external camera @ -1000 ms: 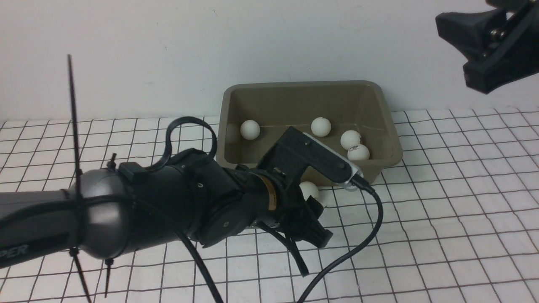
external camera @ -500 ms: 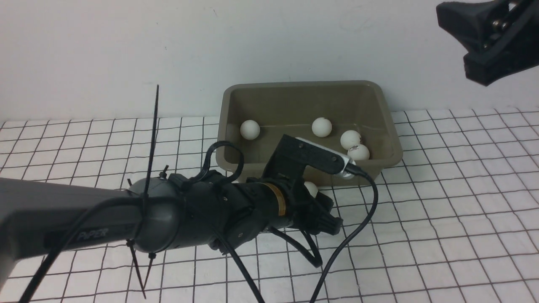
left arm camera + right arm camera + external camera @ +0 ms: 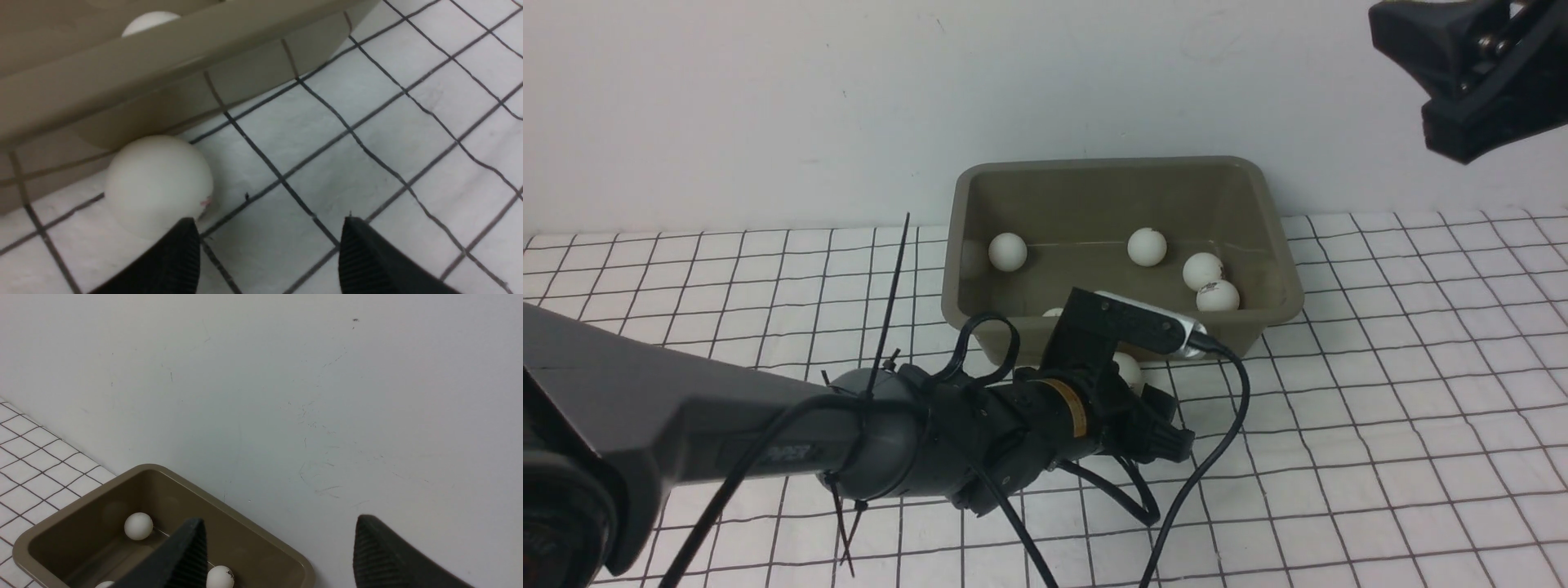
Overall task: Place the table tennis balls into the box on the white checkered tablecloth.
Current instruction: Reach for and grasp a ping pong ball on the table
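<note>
Nearly complete: white checkered tablecloth (image 3: 1380, 392), box (image 3: 1111, 164), and one loose ball (image 3: 159, 185) you have yet to lift.
Your right gripper (image 3: 278, 539) hangs high, jaws apart, empty; your left gripper (image 3: 269, 232), jaws apart, sits low by the box's near wall. Four table tennis balls (image 3: 1147, 246) lie inside, a fifth half-hidden; the loose ball rests on the cloth just beside that wall, outside the jaws, not between them.

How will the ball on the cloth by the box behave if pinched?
Round and smooth, the ball likely rolls at a touch. It sits off-centre of the left tool, by one finger, so may squirt away. The box beside it might stop it.
</note>
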